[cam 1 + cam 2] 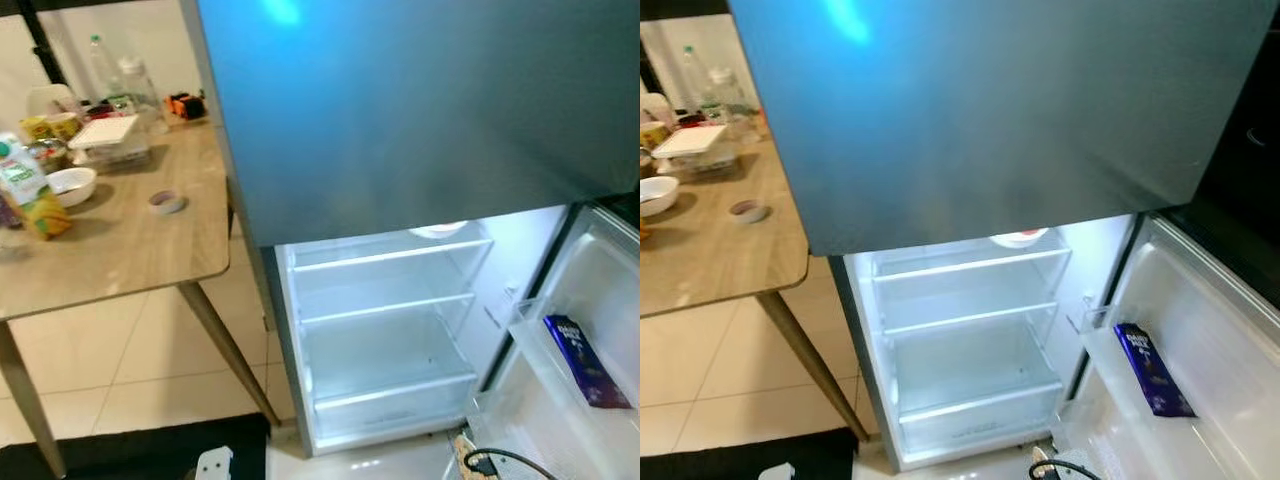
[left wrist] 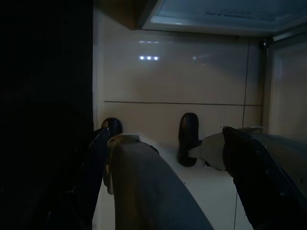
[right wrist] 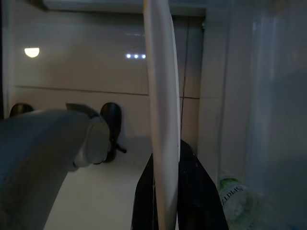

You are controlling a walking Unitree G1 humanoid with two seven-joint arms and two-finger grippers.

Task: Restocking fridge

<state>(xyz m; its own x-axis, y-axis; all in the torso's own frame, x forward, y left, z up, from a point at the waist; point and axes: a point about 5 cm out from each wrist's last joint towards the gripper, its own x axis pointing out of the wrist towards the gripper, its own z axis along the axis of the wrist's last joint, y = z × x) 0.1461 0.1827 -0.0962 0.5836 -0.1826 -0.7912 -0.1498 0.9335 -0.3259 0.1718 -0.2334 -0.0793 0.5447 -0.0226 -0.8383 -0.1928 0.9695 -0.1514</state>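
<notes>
Fridge open, shelves nearly bare; supplies on the table left of it. My right pincer pinches a white plate edge-on, low by the fridge door, likely for shelving. Left pincer spread, idle.

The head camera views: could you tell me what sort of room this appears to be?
Most likely a home kitchen or dining area: an open fridge with nearly bare shelves, a wooden table carrying bowls and bottles, and a pale tiled floor.
</notes>
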